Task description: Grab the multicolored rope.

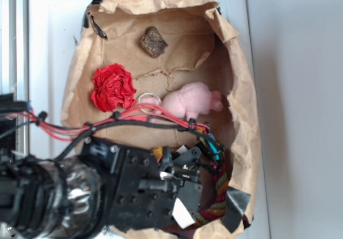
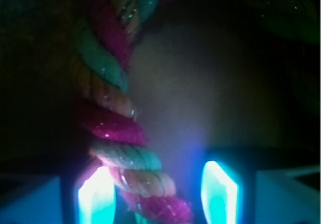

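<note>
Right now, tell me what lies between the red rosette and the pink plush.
In the exterior view, a small pale ring lies on the bag floor between the rosette and the plush.

Red-yellow-green twisted multicolored rope point(image 1: 218, 192)

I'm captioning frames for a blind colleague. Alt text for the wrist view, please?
Dim close-up: the multicolored rope runs top to bottom, its lower end between the open gripper and beside the left glowing fingertip.
</note>
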Motion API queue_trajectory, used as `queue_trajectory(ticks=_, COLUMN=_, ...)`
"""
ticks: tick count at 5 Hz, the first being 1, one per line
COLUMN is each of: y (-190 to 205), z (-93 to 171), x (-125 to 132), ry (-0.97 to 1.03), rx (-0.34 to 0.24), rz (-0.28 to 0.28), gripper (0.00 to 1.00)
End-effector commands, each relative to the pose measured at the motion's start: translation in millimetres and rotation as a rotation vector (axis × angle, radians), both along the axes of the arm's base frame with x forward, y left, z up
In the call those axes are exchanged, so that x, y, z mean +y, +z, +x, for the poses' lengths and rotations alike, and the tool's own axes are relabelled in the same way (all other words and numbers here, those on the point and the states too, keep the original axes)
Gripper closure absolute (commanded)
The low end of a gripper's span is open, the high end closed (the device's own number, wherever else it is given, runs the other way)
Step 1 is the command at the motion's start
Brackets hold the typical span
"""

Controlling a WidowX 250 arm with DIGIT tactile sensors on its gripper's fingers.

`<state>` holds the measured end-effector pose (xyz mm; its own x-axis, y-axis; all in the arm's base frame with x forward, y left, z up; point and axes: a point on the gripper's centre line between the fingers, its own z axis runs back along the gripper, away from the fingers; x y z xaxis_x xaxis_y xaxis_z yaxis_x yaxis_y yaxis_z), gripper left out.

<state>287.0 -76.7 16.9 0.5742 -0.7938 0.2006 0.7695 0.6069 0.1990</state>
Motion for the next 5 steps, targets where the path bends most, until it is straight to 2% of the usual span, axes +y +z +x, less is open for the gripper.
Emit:
queue_trajectory(ticks=1, y=-1, z=-1, x=-5, ry=0.001, rx=-0.016, rz=-0.026, gripper=1.00)
queue_trajectory(ticks=3, y=15, z=5, x=11, ry=0.113, rx=-0.006, rz=-0.049, gripper=1.00)
queue_trajectory(ticks=4, y=39, z=11, x=33, ry=0.251, rx=0.013, rz=-0.097, gripper=1.00)
queue_trajectory(ticks=5, y=64, z=11, x=49, ry=0.346, rx=0.017, rz=-0.120, gripper=1.00)
